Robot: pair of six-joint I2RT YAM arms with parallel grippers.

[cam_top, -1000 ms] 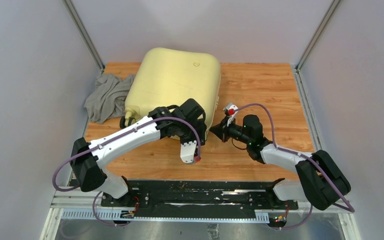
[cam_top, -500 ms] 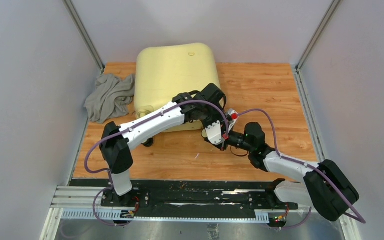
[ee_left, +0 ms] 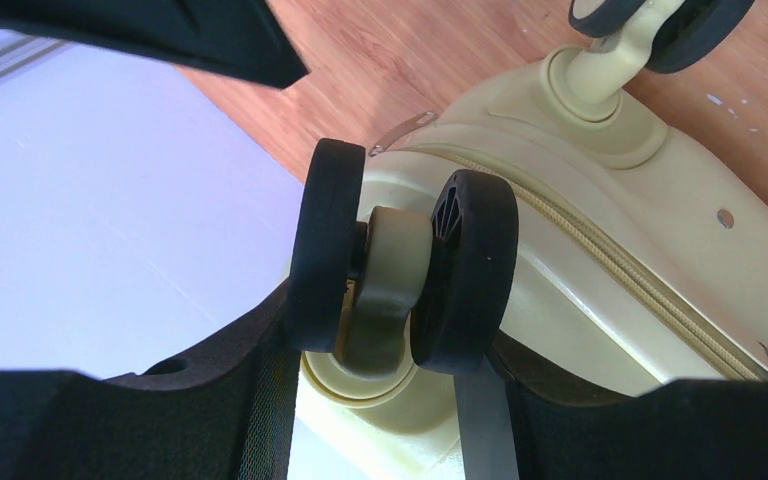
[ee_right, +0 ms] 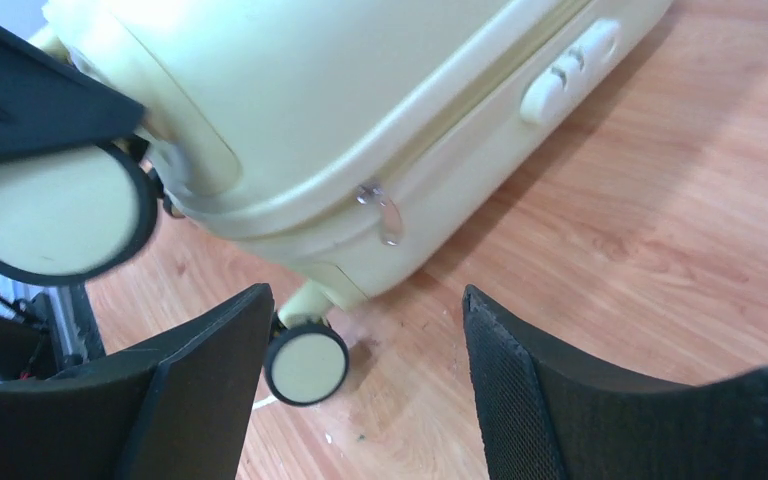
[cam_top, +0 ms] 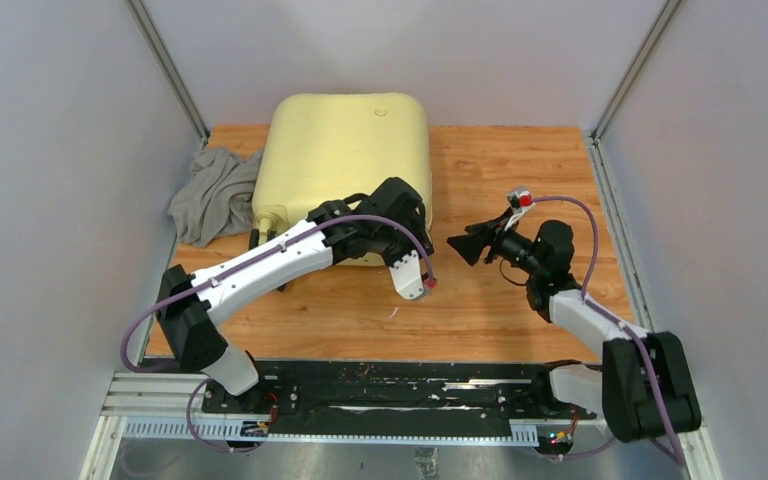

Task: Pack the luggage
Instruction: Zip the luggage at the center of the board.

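The luggage [cam_top: 345,150], a closed pale-yellow hard-shell suitcase, lies flat at the back of the wooden table [cam_top: 520,160]. My left gripper [cam_top: 385,245] is at its near right corner. In the left wrist view my left gripper [ee_left: 400,400] is shut on a black-and-cream double wheel [ee_left: 470,270] of the luggage [ee_left: 640,250]. My right gripper [cam_top: 465,245] hovers right of that corner, open and pointing left. Only bare wood lies between its fingers in the right wrist view, where the right gripper [ee_right: 365,300] faces the luggage [ee_right: 360,90], with a wheel [ee_right: 307,365] beside its left finger.
A crumpled grey cloth [cam_top: 215,190] lies on the table against the luggage's left side. A silver zipper pull [ee_right: 385,215] hangs on the shell's seam. Grey walls close in the table on the left, right and back.
My right gripper has opened and drawn back to the right, away from the luggage's corner. The left arm has turned the luggage squarer and further back, still gripping the wheel.
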